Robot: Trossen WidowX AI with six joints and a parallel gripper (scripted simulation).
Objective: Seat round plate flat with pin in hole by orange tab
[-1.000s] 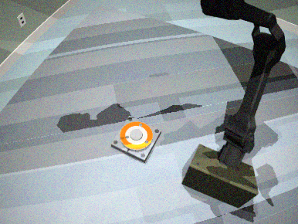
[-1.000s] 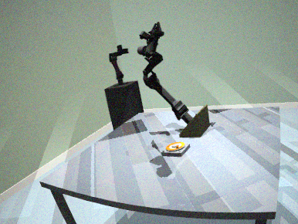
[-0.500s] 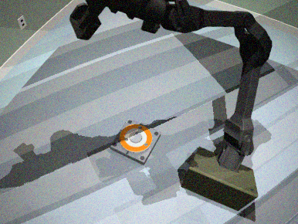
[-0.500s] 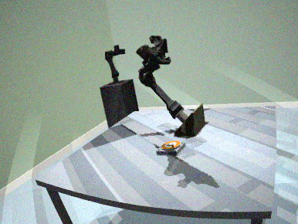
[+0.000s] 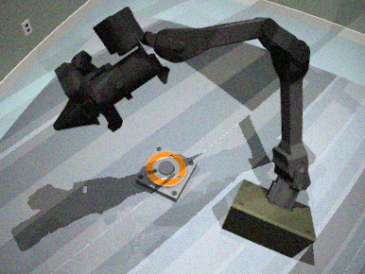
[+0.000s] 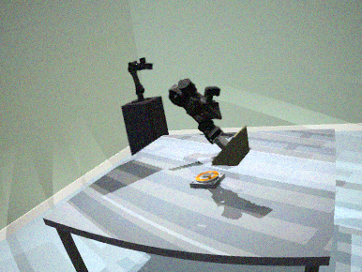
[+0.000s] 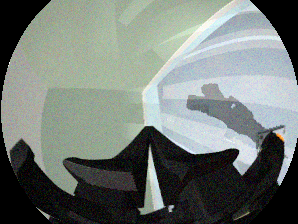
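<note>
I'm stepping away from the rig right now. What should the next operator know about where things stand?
Claw: shut, holding nothing, high above the table and off to one side of the base, touching nothing.
Plate: on the post, on the base, orange ring up.
Done: nothing visible on the plate. Whether the pin sits in the hole can't be made out.
Left: bring the claw down, turn the plate until it drops flat over the pin, then pull away.

Matte charcoal arm (image 5: pixel 288 109) of boxy links, ending in a black, pointed-fingered tool (image 5: pixel 63 120)
</note>
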